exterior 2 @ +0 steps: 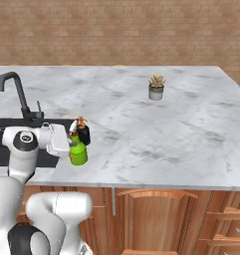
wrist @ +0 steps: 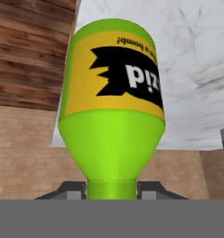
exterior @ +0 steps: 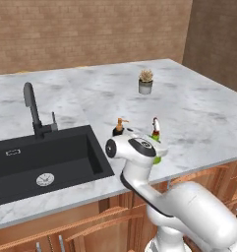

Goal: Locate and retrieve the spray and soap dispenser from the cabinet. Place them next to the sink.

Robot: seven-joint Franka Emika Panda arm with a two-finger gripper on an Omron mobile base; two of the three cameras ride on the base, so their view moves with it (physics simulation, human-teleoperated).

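Note:
The spray (wrist: 113,107), a bright green bottle with a yellow-black label, is gripped at its neck, and my gripper (wrist: 111,188) is shut on it. Its base points toward the marble counter (exterior 2: 156,134). From the right base view the spray (exterior 2: 78,153) stands upright near the counter's front edge, with my gripper (exterior 2: 69,147) holding it from the left. The black soap dispenser (exterior 2: 83,133) with a bronze pump stands just behind it, beside the sink (exterior: 46,157). I cannot tell whether the spray touches the counter. The cabinet is below the counter.
A tall black faucet (exterior: 32,106) rises behind the sink. A small potted plant (exterior: 145,81) stands further back on the counter. Wooden base units with drawers (exterior 2: 156,219) run below the counter's front edge. A brick wall (exterior 2: 116,30) closes the far side.

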